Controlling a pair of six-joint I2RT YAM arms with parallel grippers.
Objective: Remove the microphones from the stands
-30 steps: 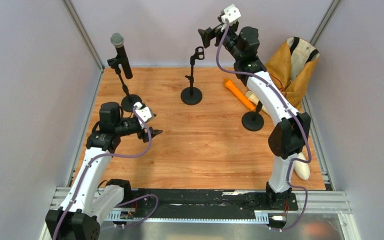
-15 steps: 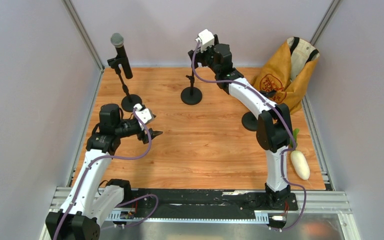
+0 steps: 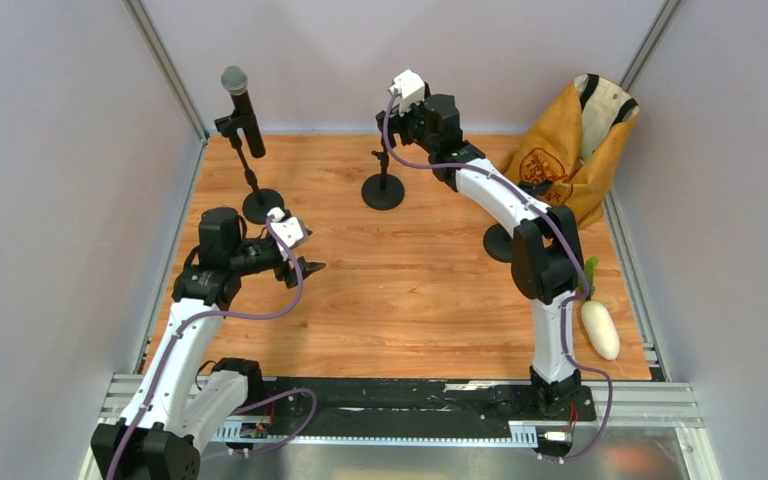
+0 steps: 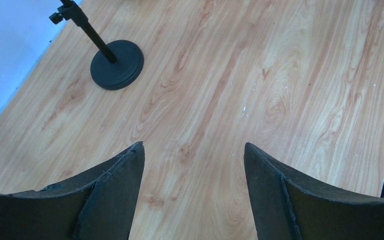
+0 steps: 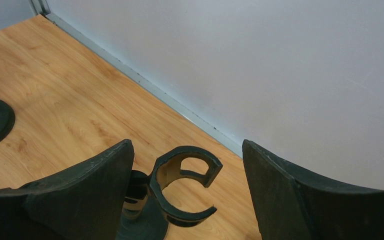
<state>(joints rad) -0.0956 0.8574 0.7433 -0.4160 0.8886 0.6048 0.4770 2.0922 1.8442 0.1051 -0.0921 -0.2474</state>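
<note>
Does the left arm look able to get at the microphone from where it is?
Probably yes. The microphone sits on its stand at the back left, close to the left arm, with bare table between. Its fingers stand open but point away, so it must turn.

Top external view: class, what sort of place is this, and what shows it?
Probably a robot lab test cell: two arms bolted to a wood-grain table, plain enclosing walls, and microphone stands as props.
</note>
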